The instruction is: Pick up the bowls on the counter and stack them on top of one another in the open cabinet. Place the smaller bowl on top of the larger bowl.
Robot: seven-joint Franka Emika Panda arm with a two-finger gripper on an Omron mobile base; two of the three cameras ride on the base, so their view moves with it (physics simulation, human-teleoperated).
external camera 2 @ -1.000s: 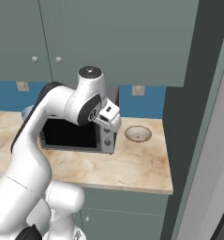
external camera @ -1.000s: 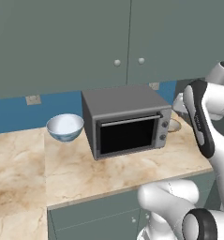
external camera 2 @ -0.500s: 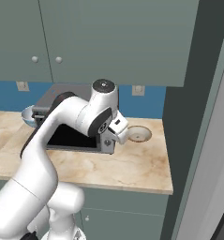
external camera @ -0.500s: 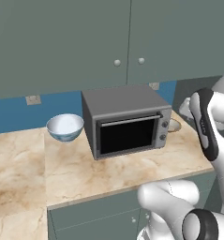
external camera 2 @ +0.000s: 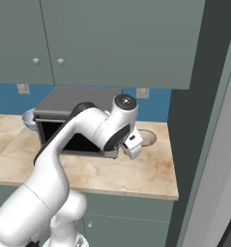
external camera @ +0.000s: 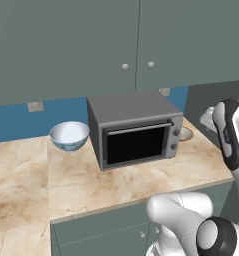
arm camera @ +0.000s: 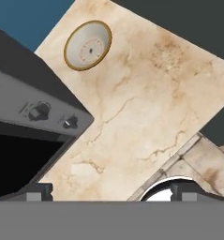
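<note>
Beige marbled stone formed the bench (arm camera: 146,117) on which I saw both bowls standing, well apart, with the grey microwave (external camera: 133,127) between them. I read the smaller bowl (arm camera: 88,45), pale inside with a tan-brown rim, as resting near the back corner just beside the microwave's control end, and the larger bowl (external camera: 69,135), white inside and pale blue outside, on the microwave's far side. My tool (arm camera: 108,190) hung above the bench with its jaws spread wide and nothing between them, apart from the small bowl. I judged the step in hand to be the approach to that bowl. To do it well I would have centred one finger over the rim, kept the hand clear of the microwave's knobs (arm camera: 38,111), and descended squarely before gripping the wall.
</note>
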